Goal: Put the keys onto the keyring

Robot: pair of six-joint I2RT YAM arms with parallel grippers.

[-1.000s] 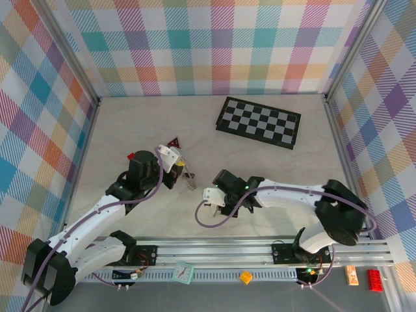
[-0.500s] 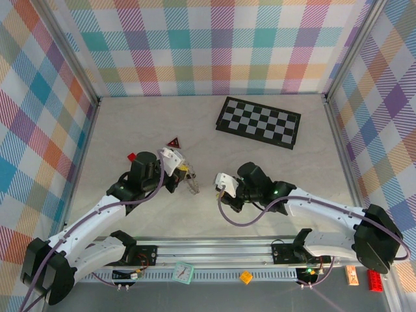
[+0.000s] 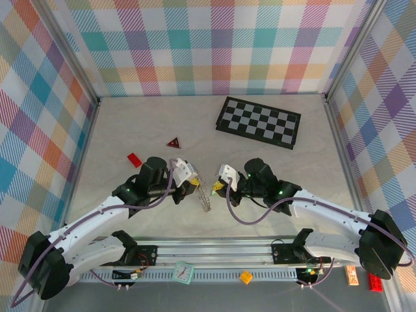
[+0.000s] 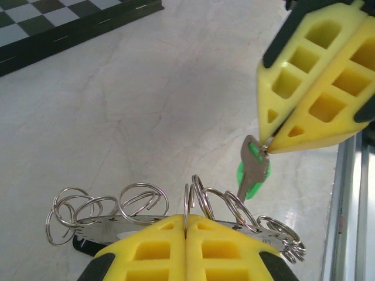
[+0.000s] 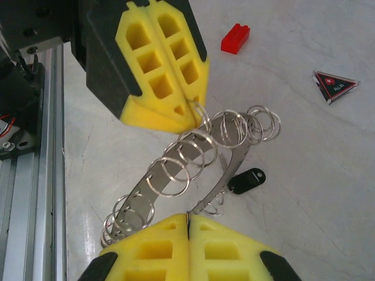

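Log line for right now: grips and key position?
left gripper: shut on keyring | right gripper: shut on green-tagged key | key tip just short of keyring, not threaded

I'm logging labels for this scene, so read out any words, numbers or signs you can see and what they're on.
Nothing can be read for certain.
Red-edged triangle: a red mark above a row of pale letters, too small and blurred to read.
Green-tagged key, red brick, checkerboard: no writing visible.
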